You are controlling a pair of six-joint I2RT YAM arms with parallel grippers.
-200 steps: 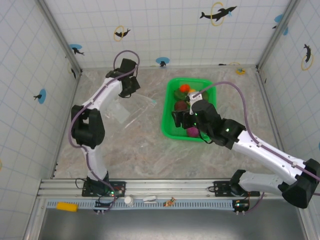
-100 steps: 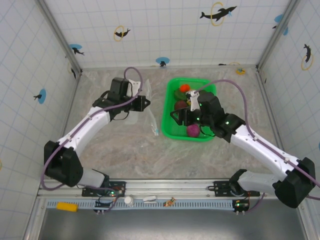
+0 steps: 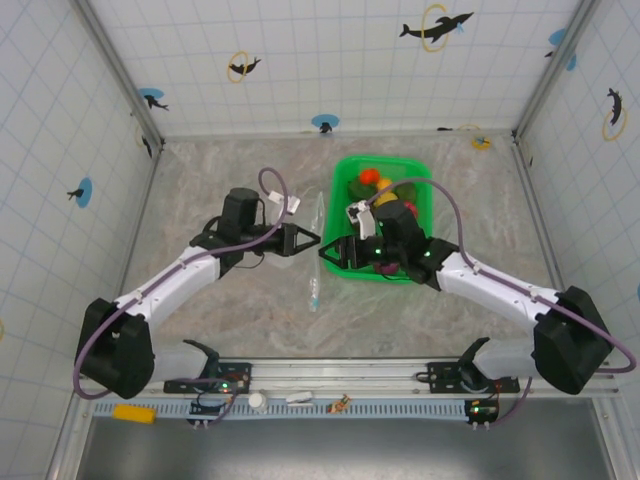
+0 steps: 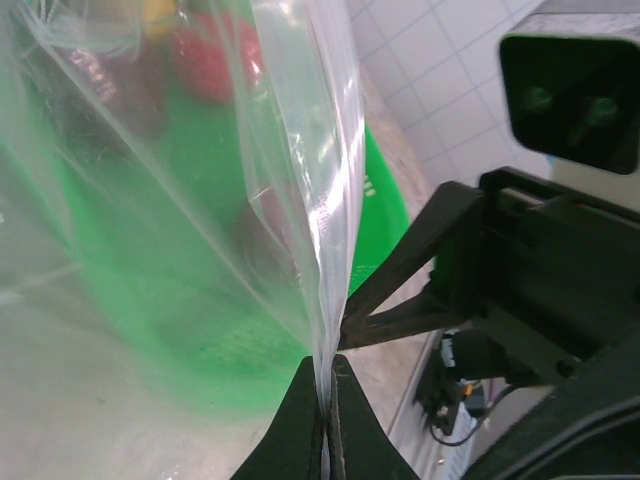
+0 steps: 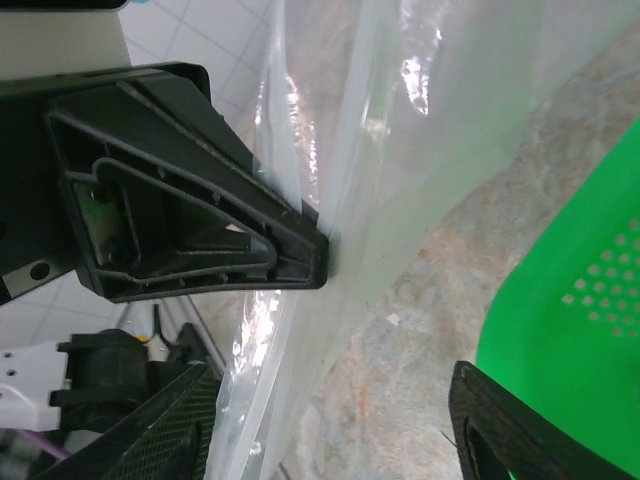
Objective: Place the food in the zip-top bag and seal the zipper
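Your left hand is clamped on the zip-top bag at lower centre of the frame; your right hand stands apart, apparently straddling it.

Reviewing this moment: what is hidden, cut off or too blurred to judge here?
Top view: the right arm covers the near half of the green basket, so the food cannot be counted.
Top view: the zip-top bag hangs edge-on; mouth open or sealed, cannot tell.
Left wrist view: food behind the bag is a colour blur.
Right wrist view: whether the right gripper touches the clear film is unclear.
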